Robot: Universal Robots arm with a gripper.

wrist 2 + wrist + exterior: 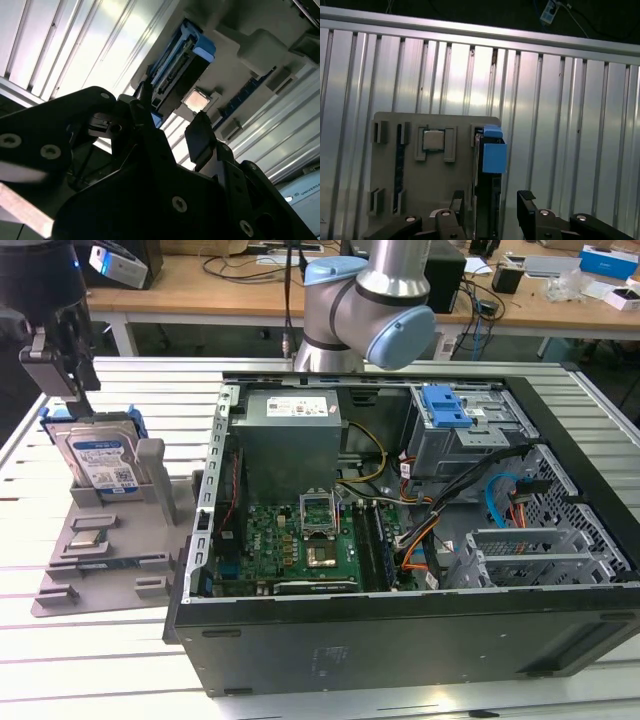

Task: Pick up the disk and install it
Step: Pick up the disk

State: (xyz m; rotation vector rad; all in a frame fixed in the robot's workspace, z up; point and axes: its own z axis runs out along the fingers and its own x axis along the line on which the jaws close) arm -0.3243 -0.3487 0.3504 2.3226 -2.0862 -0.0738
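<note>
gripper [62,380]: opened wide, nothing held | disk [100,455]: upper left of exterior view, stood on edge under the jaws' gap

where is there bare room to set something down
Bare ribbed aluminium table in front of the grey plastic tray, and along the front of the open black computer case. Crowded: inside the case, the tray's slots.

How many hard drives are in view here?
1. The disk stands on edge in the grey tray at the exterior view's left, under the open gripper. The drive cage in the computer case may hide others.
</note>
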